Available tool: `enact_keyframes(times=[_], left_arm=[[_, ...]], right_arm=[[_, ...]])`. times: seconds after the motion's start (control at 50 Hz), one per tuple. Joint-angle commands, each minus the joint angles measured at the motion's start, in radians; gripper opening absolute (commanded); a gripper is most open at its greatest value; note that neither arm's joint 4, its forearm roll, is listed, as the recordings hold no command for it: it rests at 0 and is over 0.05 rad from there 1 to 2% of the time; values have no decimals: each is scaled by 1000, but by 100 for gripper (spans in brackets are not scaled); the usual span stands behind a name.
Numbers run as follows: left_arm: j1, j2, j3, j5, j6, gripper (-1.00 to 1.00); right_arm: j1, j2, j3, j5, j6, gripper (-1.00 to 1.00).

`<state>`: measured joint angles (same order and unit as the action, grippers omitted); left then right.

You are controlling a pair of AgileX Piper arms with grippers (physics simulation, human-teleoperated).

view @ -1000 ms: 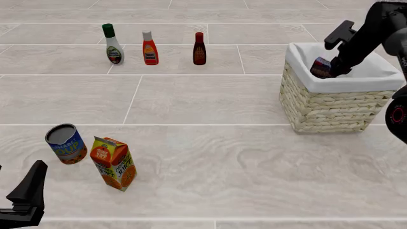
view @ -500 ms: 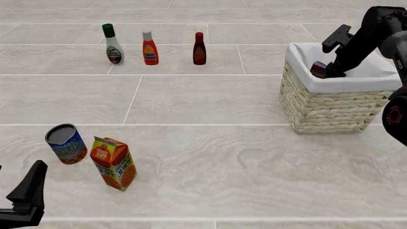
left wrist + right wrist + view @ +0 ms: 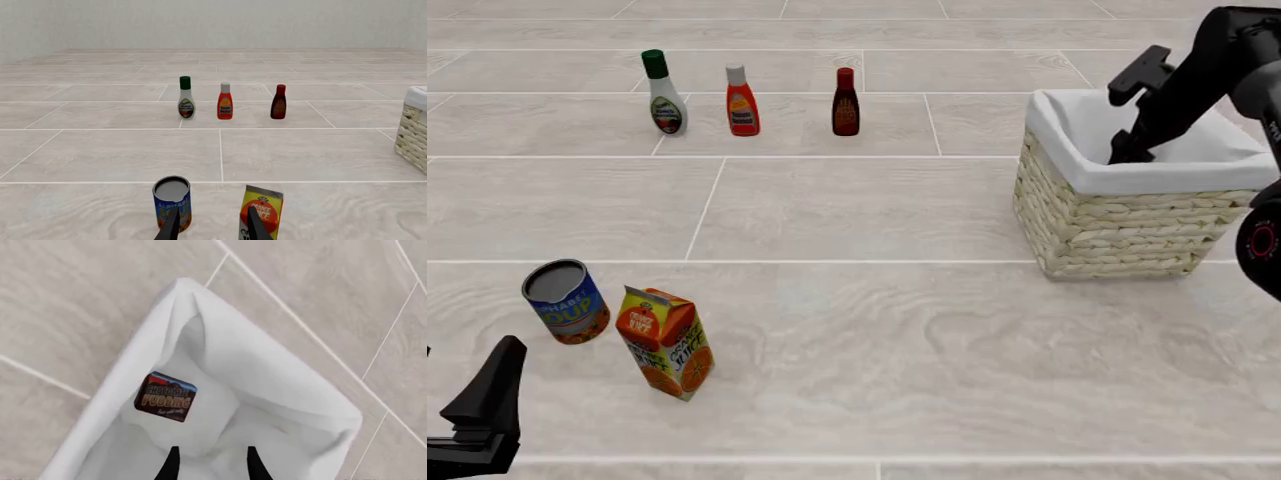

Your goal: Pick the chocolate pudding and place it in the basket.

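The chocolate pudding [image 3: 165, 396], a small dark brown box with a blue-black top band, lies label up on the white lining inside the basket [image 3: 137, 352]. From the front it is hidden behind the wall of the basket [image 3: 1114, 230]. My right gripper [image 3: 212, 466] hangs open and empty over the basket's inside, apart from the box; in the front view the right gripper [image 3: 1124, 150] sits just above the rim. My left gripper [image 3: 481, 415] is open and empty at the near left. In its own view the left gripper [image 3: 211, 227] points between the can and the carton.
An orange juice carton [image 3: 667, 343] and a blue soup can [image 3: 565, 302] stand near the left gripper. Three bottles stand at the back: a green-capped one [image 3: 666, 95], an orange one [image 3: 742, 102] and a dark red-brown one [image 3: 845, 103]. The basket's edge shows in the left wrist view [image 3: 413, 132].
The right gripper held the pudding over the basket; now it is open and the box has dropped inside, out of the front view. The left arm has not moved.
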<state>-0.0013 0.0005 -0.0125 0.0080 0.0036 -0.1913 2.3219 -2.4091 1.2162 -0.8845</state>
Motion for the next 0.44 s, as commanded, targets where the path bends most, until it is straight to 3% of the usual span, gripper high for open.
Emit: enact_keyframes(times=[0.02, 0.26, 0.44], left_arm=[[1, 0, 1, -1, 0, 100], [1, 0, 1, -1, 0, 100], [1, 0, 1, -2, 0, 100]], right_arm=[[-9, -19, -10, 1, -8, 100], [-10, -109, 41, -4, -15, 100], [-20, -239, 203, -60, -20, 100]])
